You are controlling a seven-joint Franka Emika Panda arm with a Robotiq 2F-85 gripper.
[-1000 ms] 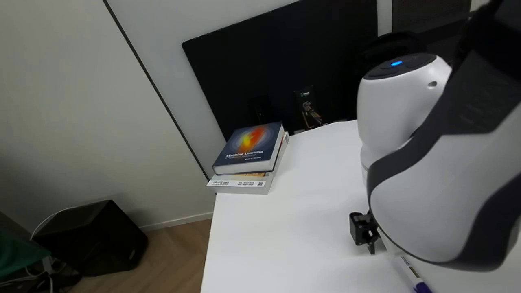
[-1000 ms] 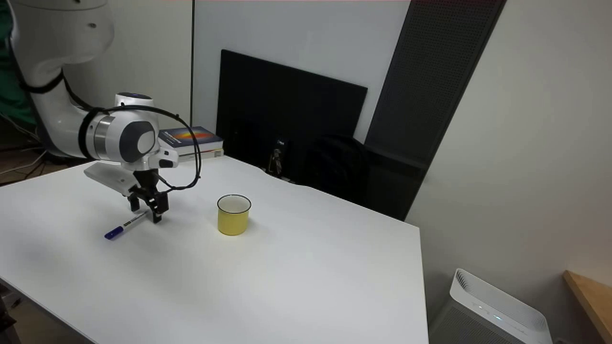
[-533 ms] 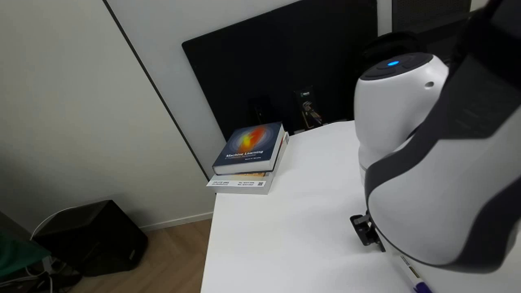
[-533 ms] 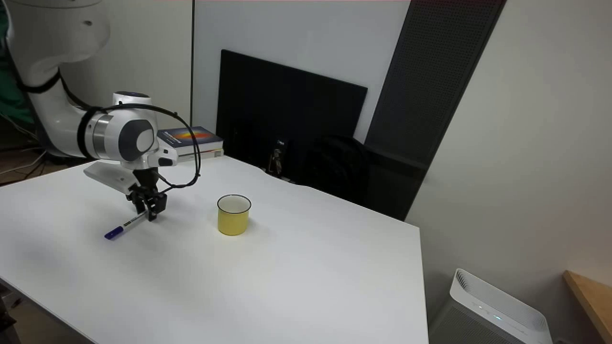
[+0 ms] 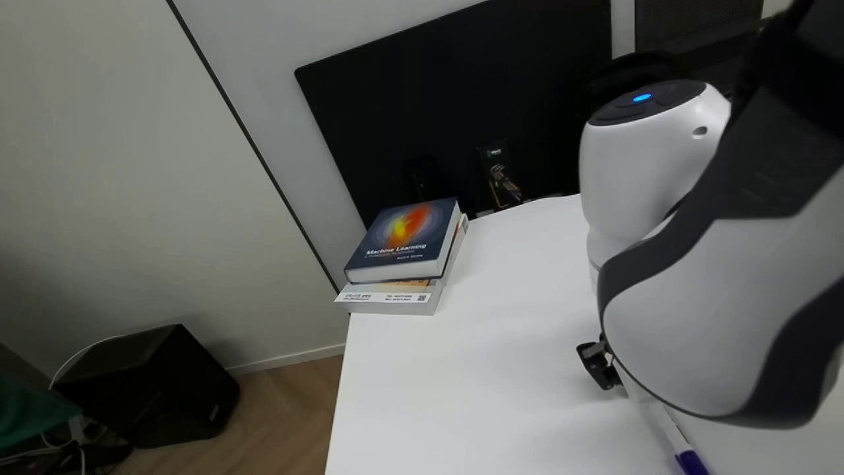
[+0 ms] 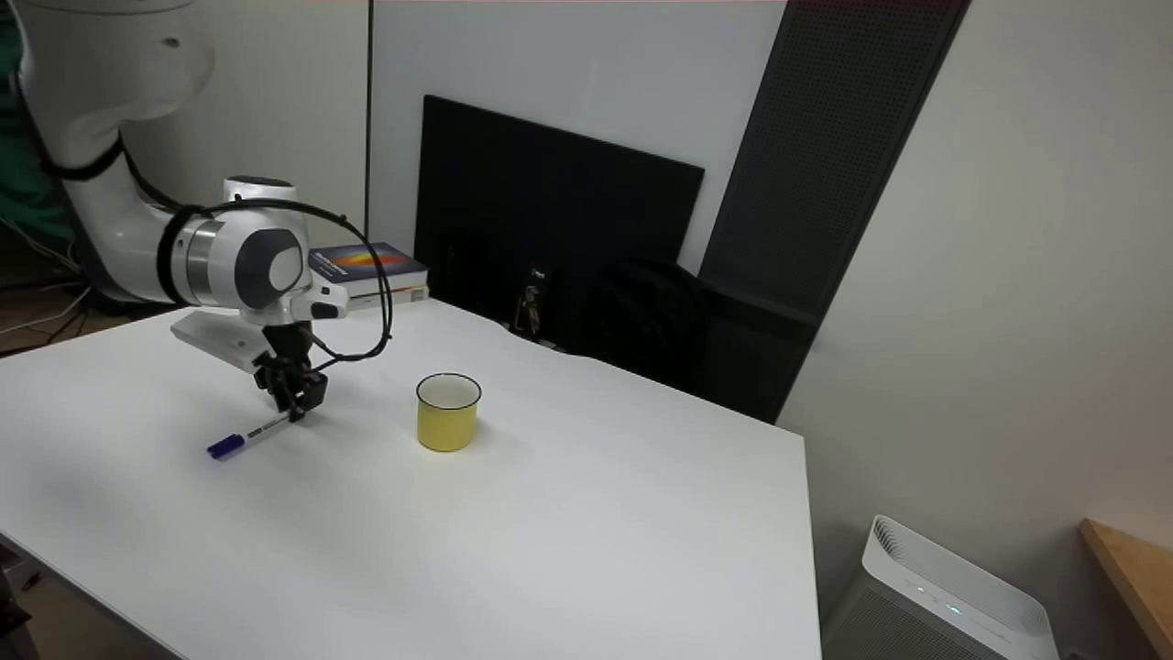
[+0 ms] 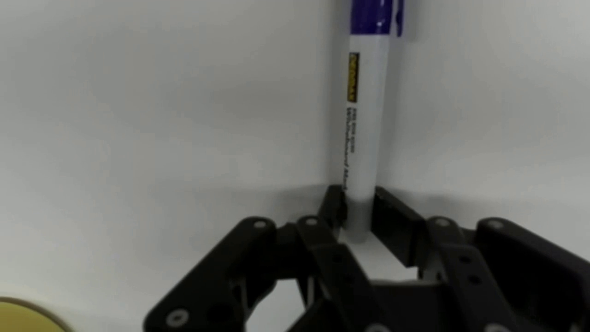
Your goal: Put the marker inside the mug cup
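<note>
A white robot arm (image 6: 137,243) leans in from the upper left of an exterior view, its wrist (image 6: 266,266) bent low and its black gripper (image 7: 359,210) pointing downward. A blue light (image 5: 641,97) glows atop the wrist, while in the wrist view the gripper's two fingers (image 7: 397,230) hold a tight pinch, a narrow gap between them

In the wrist view, cannot see the whole marker (image 7: 365,124), cropped beyond the claw (image 7: 359,210), nor the whole mug (image 7: 23,318), left of it.

One marker (image 7: 367,92) (plus one mug (image 6: 446,428))
</note>
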